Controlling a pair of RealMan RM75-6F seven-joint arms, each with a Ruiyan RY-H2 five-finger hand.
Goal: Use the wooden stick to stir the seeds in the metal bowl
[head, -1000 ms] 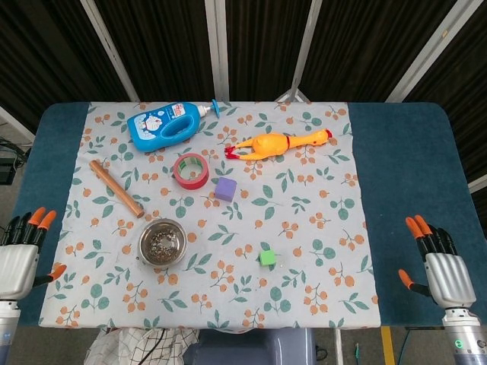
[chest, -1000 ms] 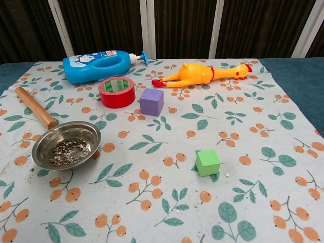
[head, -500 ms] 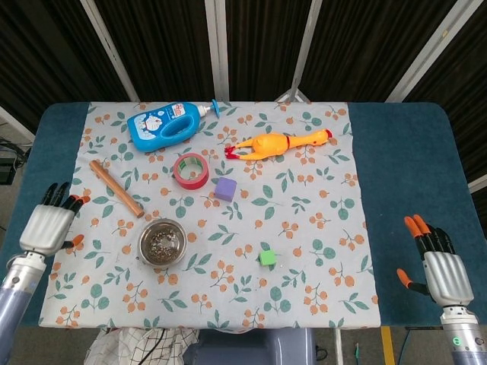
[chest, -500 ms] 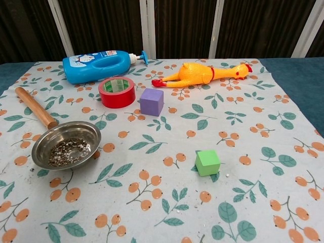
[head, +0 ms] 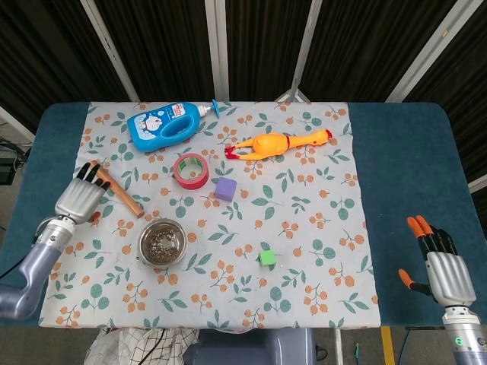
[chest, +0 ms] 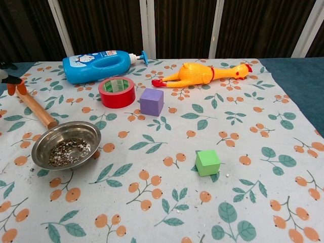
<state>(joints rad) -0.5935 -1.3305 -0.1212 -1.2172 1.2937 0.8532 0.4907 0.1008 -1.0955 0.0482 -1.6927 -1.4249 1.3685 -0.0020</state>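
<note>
The wooden stick (head: 124, 193) lies diagonally on the floral cloth, its lower end close to the metal bowl (head: 162, 242), which holds seeds (chest: 66, 152). In the chest view the wooden stick (chest: 38, 109) runs from the left edge down to the metal bowl (chest: 66, 146). My left hand (head: 81, 196) hovers over the stick's upper end with its fingers spread and holds nothing; only its fingertips (chest: 11, 81) show in the chest view. My right hand (head: 442, 265) stays open over the blue table at the lower right, far from everything.
A blue bottle (head: 169, 124) lies at the back left, with a red tape roll (head: 190, 170) and a purple cube (head: 224, 189) near the stick. A rubber chicken (head: 278, 143) lies at the back centre. A green cube (head: 267, 257) sits in front.
My left hand has moved down, forward and to the right, from the table's left edge to the stick's upper end. The right hand and the objects have stayed put.
</note>
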